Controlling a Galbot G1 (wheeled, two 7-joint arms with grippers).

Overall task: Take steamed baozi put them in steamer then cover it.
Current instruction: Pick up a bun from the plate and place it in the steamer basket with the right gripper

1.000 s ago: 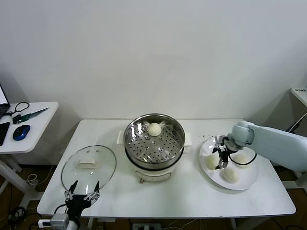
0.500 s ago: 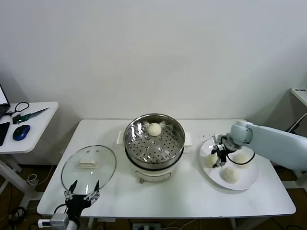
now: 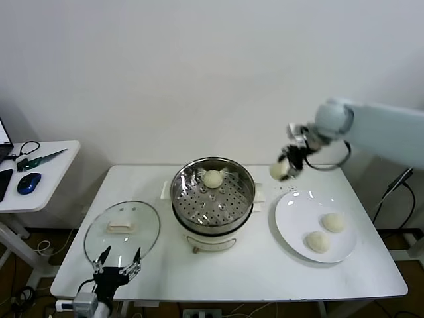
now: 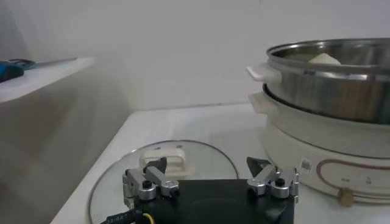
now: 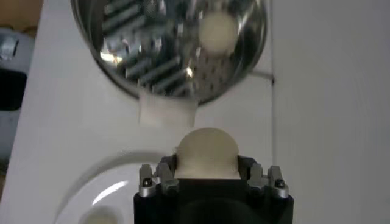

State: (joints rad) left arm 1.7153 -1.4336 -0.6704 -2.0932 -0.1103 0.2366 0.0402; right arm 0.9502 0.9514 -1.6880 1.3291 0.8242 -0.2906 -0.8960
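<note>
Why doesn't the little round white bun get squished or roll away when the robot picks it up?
The small round cream-white bun in the right gripper probably squishes a little; it looks soft and bulges above the jaws. It seems light, hanging in mid-air. Its round shape could roll, yet the two buns on the flat white plate sit flat.

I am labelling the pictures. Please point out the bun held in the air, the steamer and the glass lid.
held bun (image 3: 279,170), head view, its rounded side.
steamer (image 3: 213,221), head view, steel front wall.
glass lid (image 3: 123,227), head view, cream handle.
</note>
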